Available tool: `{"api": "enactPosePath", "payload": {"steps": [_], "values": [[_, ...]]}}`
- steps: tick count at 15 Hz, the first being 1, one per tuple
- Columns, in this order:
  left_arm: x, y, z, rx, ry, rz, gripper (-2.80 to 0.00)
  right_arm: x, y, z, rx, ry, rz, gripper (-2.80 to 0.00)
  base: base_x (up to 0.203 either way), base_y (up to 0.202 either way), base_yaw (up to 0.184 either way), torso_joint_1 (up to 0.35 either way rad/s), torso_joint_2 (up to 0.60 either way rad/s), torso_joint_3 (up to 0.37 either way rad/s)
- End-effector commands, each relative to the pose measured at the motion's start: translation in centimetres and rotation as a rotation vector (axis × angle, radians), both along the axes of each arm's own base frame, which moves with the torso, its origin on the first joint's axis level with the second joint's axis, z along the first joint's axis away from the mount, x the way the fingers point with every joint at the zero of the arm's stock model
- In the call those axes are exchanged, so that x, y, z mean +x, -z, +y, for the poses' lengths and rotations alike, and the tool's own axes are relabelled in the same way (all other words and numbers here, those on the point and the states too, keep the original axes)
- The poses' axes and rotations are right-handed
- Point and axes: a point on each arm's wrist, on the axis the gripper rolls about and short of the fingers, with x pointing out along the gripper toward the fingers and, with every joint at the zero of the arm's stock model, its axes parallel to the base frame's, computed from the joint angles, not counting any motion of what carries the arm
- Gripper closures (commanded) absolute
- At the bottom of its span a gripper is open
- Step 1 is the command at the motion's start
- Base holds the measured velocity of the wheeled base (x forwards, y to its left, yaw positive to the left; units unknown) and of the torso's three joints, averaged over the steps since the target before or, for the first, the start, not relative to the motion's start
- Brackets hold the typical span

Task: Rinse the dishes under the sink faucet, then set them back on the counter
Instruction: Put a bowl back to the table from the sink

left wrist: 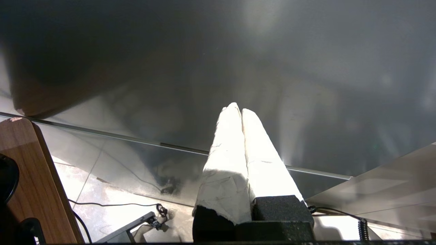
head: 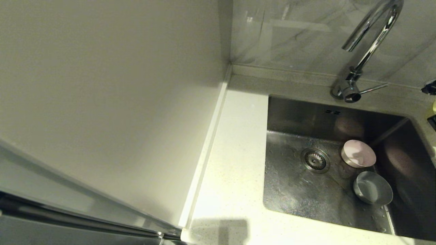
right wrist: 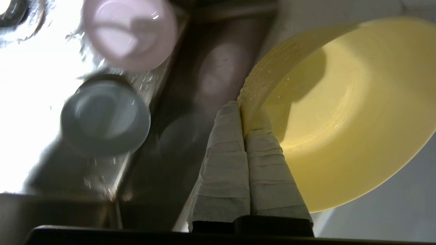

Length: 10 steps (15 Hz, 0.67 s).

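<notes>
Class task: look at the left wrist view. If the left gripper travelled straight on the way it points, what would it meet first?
The left gripper, closed and empty, points at a dark, glossy grey panel. That panel looks like the first thing in its line, with nothing visible between them. How far off it lies is unclear.

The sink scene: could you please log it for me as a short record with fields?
pink bowl: in the sink, right of the drain strainer
grey-blue bowl: in the sink, nearer than the pink one
yellow bowl: rim pinched by right pincer, wet
left pincer: shut, empty, away from the sink
faucet: no water visible
</notes>
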Motion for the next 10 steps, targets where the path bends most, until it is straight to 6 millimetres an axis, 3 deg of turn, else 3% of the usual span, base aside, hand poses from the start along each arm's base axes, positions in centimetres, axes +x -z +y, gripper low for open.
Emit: {"api": "enactPosePath", "payload": {"steps": [1,6,10], "values": [[0.0,0.1,0.0,0.0,0.0,0.003,0.0,-0.7,1.0,-1.9,0.042,0.058,0.008,0.0,0.0,0.0,0.0,0.0,0.0,0.0],[0.0,0.1,0.0,0.0,0.0,0.003,0.0,2.1,3.9,-5.2,0.096,0.122,0.015,0.0,0.0,0.0,0.0,0.0,0.0,0.0],[0.0,0.1,0.0,0.0,0.0,0.003,0.0,4.0,5.1,-6.4,0.127,0.152,-0.005,0.0,0.0,0.0,0.0,0.0,0.0,0.0]]}}
